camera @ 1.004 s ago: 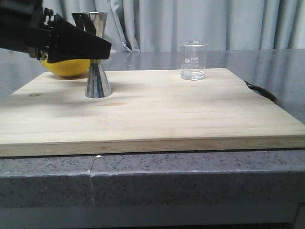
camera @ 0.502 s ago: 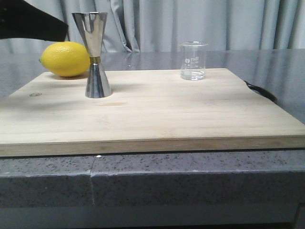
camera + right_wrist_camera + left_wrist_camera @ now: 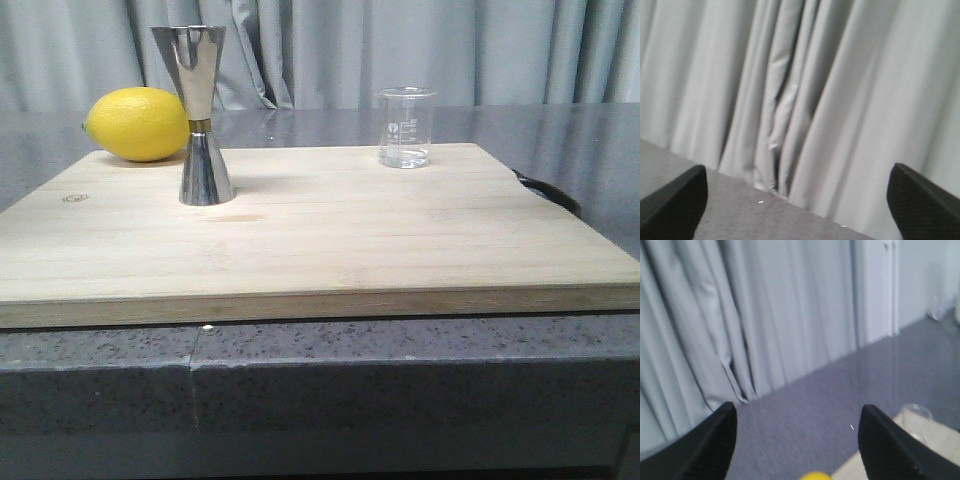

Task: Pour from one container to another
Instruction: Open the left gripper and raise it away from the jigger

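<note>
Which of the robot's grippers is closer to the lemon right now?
Left. The left gripper sees the lemon just below its open fingers; the right gripper faces only curtain.

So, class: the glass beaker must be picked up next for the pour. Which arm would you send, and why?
Probably the right. The beaker stands on the robot's right side of the board, the jigger on its left. Neither arm shows in the front view; both claws, left claw and right claw, are open and empty.

You see a wooden board [image 3: 320,240] on the grey surface [image 3: 400,370]. A lemon [image 3: 137,123] rests at the board's far left corner, with curtains [image 3: 400,50] behind the board.
</note>
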